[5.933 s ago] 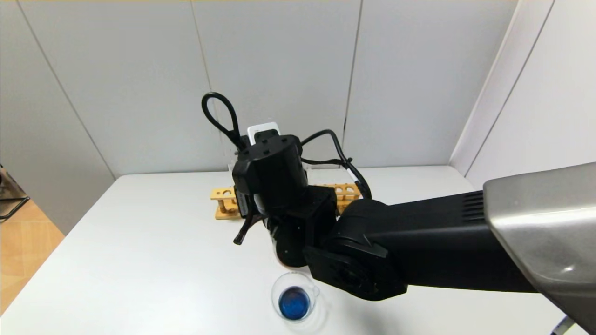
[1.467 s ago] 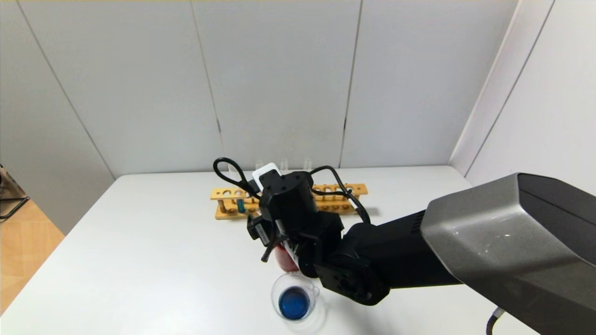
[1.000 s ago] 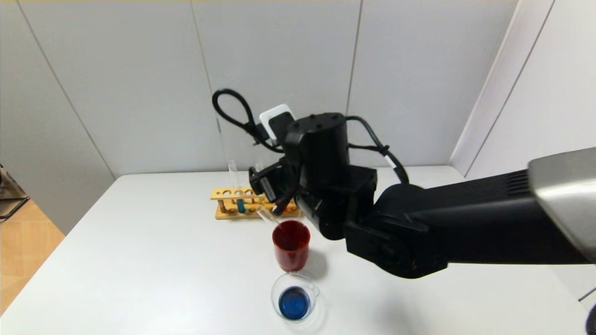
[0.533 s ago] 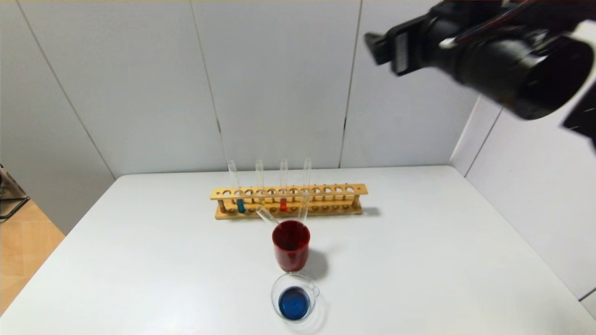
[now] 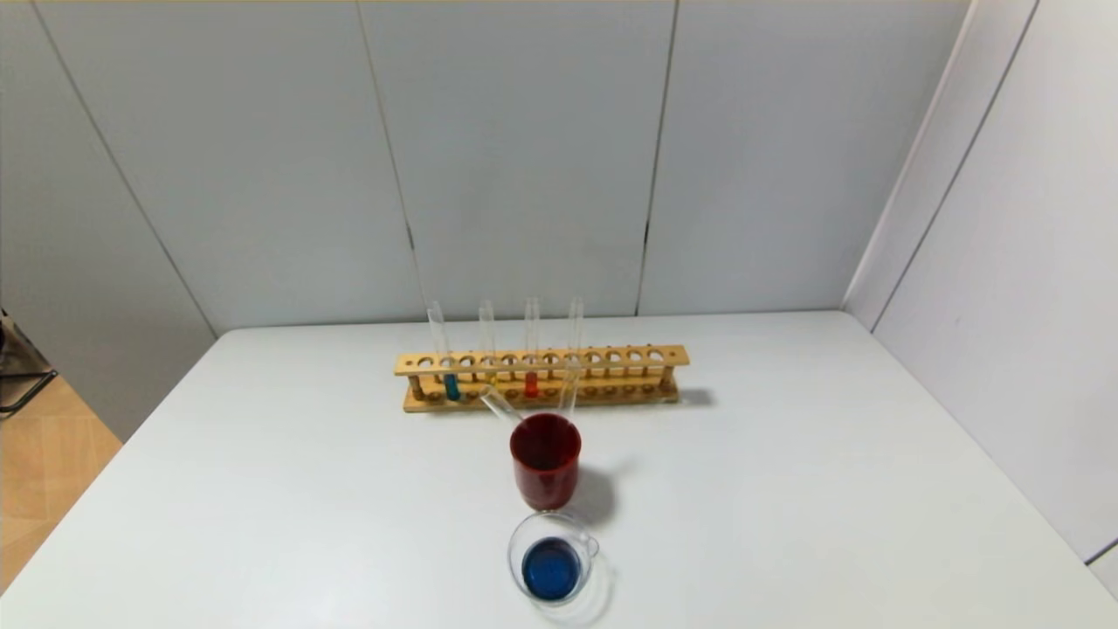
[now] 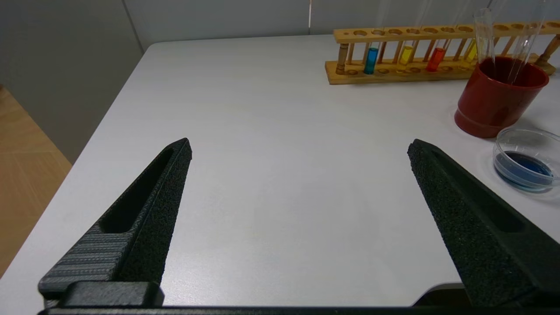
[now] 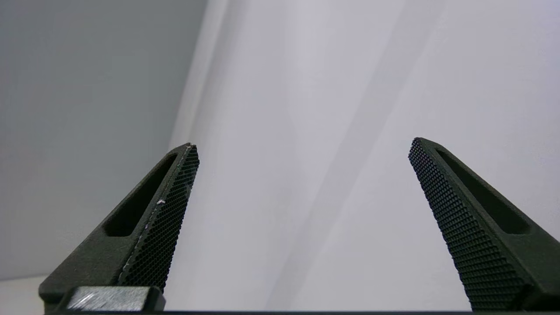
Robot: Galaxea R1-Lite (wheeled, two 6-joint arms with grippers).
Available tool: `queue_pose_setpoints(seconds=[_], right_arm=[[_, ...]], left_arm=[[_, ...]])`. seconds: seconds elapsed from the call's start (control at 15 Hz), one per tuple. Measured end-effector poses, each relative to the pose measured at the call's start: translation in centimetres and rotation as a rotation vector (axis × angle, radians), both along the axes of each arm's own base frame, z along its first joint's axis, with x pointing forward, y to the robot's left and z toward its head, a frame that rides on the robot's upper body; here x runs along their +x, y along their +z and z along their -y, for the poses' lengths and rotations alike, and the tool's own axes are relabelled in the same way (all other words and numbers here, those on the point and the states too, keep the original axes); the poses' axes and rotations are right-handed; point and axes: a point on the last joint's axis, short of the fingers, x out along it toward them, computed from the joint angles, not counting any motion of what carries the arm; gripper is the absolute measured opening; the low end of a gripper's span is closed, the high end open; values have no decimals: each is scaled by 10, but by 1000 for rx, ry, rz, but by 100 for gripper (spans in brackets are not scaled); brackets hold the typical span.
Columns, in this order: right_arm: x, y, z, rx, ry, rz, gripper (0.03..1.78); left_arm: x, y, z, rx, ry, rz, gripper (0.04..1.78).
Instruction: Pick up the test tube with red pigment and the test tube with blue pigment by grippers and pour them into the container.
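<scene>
Both grippers empty, tubes racked, blue already in the cup.

Left gripper (image 6: 299,148) wide open low over the table, nearer arm; test tube with blue pigment (image 6: 371,59) and test tube with red pigment (image 6: 435,58) upright in the wooden rack (image 5: 541,358) toward one o'clock. Container (image 5: 552,568) near two o'clock. Right gripper (image 7: 302,148) wide open, aimed at the wall.

Rack: the long wooden test-tube rack (image 5: 541,377) stands on the white table (image 5: 262,489), toward its far edge.
Tubes: the blue-liquid glass tube (image 5: 449,376) sits left of the red-liquid glass tube (image 5: 531,374), both upright in the rack.
Cup: the opaque red cup (image 5: 546,461) stands before the rack; two empty glass tubes (image 5: 500,404) lean in it.
Container: the low clear cup (image 5: 553,568) lies just before the red cup.
</scene>
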Motion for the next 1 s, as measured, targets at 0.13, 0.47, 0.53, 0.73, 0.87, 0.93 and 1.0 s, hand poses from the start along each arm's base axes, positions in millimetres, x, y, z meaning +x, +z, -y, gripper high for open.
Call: queue_pose_setpoints(seconds=[0.13,0.47,0.53,0.73,0.87,0.93,1.0], right_arm=[[-75,-25,6,1,-110,8,175],[-145,-108,-5,74,-188,-59,175],[-142,-121,-5,105,-175,-65,175],[-120,-154,-3,250,-66,-66,175],[-104,-164,-3,362,96,23,175],[-99,-163,-3,401,185,91,175],[-98,-159,-4,418,279,170,175]], left_arm=[[0,0,0,0,0,0,175],[0,0,0,0,0,0,175],[0,0,0,1,0,0,175],[0,0,0,0,0,1,175],[0,0,0,0,0,1,175],[0,0,0,0,0,1,175],[0,0,0,0,0,0,175]])
